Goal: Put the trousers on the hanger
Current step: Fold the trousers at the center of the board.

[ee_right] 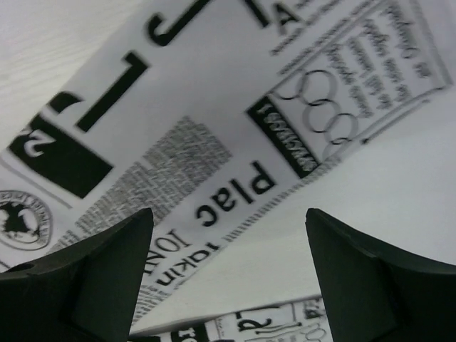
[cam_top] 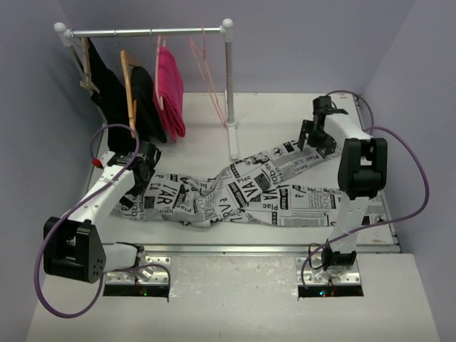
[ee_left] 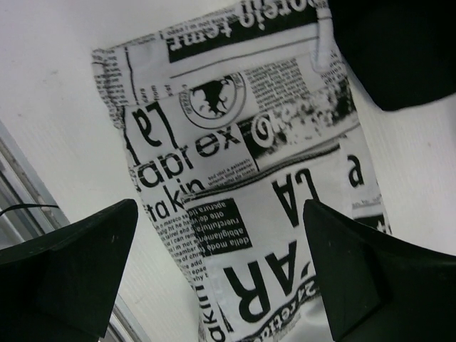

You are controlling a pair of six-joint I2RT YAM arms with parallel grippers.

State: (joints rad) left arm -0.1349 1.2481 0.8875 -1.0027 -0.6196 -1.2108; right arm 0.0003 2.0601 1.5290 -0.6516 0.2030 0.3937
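the trousers (cam_top: 235,192) are lying crumpled across the white counter (cam_top: 285,114). they are stretching from in front of the left arm over to the right arm, with one leg angling up toward the far right. the hanger (cam_top: 211,92) is hanging by its hook near the right end of the metal rail (cam_top: 149,31) at the back. it is sitting bare, just beside the bright pink garment (cam_top: 169,89) and well apart from the trousers. further left on the rail, black garments (cam_top: 117,92) are hanging from wooden hangers (cam_top: 129,78).

the left hand (cam_top: 140,174) is hovering over the left end of the trousers with its jaws standing wide apart and gripping nothing. in the left wrist view, its two dark fingers (ee_left: 78,271) are framing printed fabric that is lying flat on the counter, and a black shape (ee_left: 399,50) is filling the upper right corner.

the right hand (cam_top: 313,139) is hanging over the far end of the upper leg, also spread open and holding nothing. in the right wrist view, its fingers (ee_right: 370,278) are showing on either side of the newsprint cloth, with bare counter showing past the fabric's edge. whether the fingertips are touching the cloth is not possible to tell.
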